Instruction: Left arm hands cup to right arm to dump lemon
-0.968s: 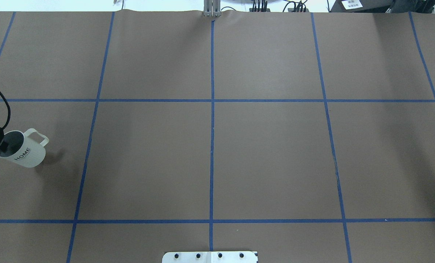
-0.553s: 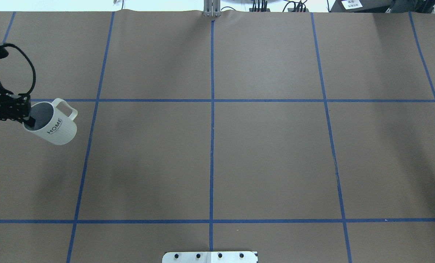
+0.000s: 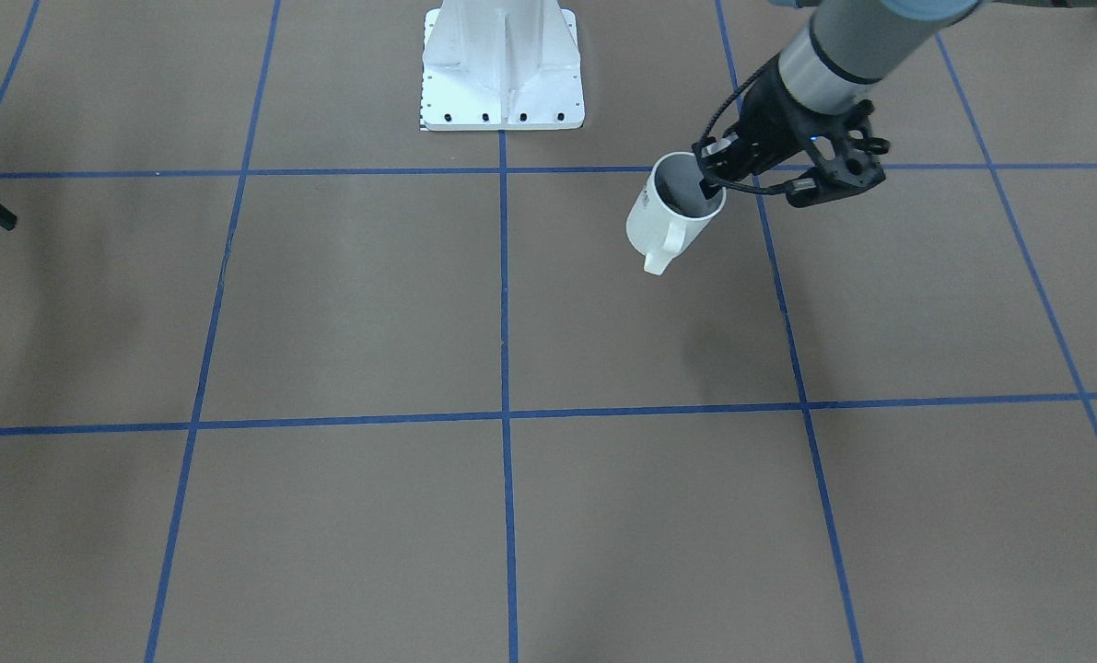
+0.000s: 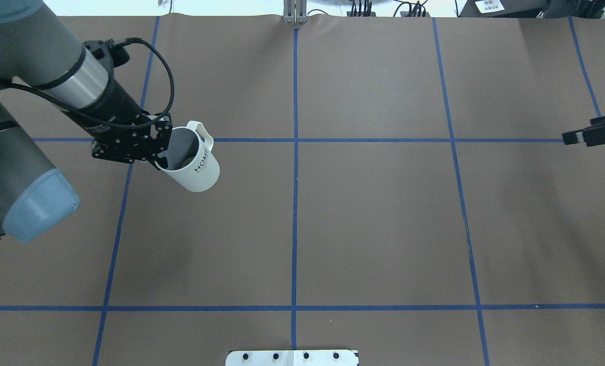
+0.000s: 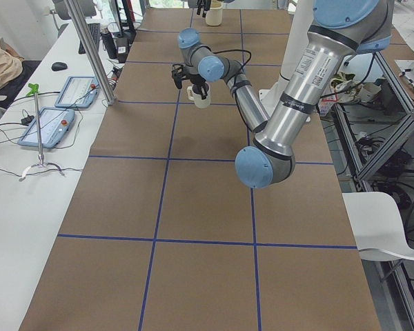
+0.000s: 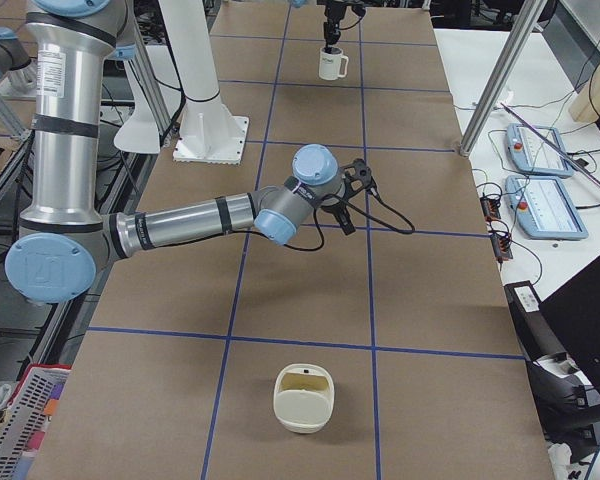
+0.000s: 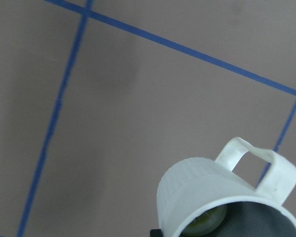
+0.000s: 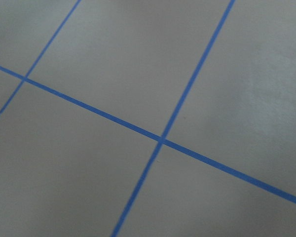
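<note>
The cup (image 4: 194, 166) is a white ribbed mug marked "HOME", held tilted above the table left of centre. My left gripper (image 4: 164, 154) is shut on its rim, one finger inside and one outside, with the handle (image 4: 204, 134) on the far side. The cup also shows in the front-facing view (image 3: 666, 221), the left exterior view (image 5: 201, 97) and the right exterior view (image 6: 331, 65). The lemon (image 7: 205, 222) lies inside the cup (image 7: 207, 190), yellowish-green in the left wrist view. My right gripper (image 4: 580, 132) is open and empty at the right edge, far from the cup.
Brown table paper with a blue tape grid (image 4: 295, 140). The white robot base plate (image 3: 502, 92) stands at mid-table on the robot's side. A cream open-topped container (image 6: 303, 398) sits near the table's right end. Operator desks with tablets (image 6: 545, 150) run along the far side.
The left arm has carried the cup up and rightwards, from the left edge toward the centre. The right gripper has come into view at the right edge.
</note>
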Motion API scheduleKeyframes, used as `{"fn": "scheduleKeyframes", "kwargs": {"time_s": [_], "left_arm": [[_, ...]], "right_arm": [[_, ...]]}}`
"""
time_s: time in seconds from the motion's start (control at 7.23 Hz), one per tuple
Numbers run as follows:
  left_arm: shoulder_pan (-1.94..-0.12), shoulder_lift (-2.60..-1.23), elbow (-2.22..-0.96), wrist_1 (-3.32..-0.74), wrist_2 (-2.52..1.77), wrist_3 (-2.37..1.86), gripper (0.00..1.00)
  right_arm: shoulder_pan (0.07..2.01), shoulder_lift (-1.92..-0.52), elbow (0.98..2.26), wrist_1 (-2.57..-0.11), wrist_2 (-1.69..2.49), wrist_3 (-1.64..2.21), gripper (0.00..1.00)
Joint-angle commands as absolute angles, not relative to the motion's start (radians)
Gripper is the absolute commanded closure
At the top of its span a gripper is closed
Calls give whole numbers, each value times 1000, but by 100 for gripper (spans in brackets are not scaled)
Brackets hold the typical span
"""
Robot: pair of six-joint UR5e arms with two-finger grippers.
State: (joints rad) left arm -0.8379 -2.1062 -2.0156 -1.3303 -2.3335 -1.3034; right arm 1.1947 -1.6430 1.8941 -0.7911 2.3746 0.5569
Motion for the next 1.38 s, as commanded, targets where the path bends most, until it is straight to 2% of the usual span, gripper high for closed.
{"fn": "scheduleKeyframes", "kwargs": {"time_s": [0.0,0.28,0.42,0.83,1.11,1.25], "left_arm": [[-786,-2265,-1952,-1260,-2257,-1415,100],[-741,-2569,-1678,-1107,-2183,-1512,100],[-744,-2638,-1602,-1083,-2181,-1513,100],[-761,-2657,-1594,-1086,-2181,-1516,100],[-794,-2687,-1507,-1109,-2187,-1572,100],[-804,-2689,-1487,-1114,-2189,-1615,100]], "right_arm": [[1062,-1521,1898,-738,2243,695,2],[929,-1418,1904,-739,2061,817,4],[886,-1399,1907,-744,1998,900,1],[604,-1401,1960,-744,1556,905,1],[384,-1369,1983,-741,1245,897,2],[306,-1344,1980,-741,1148,873,6]]}}
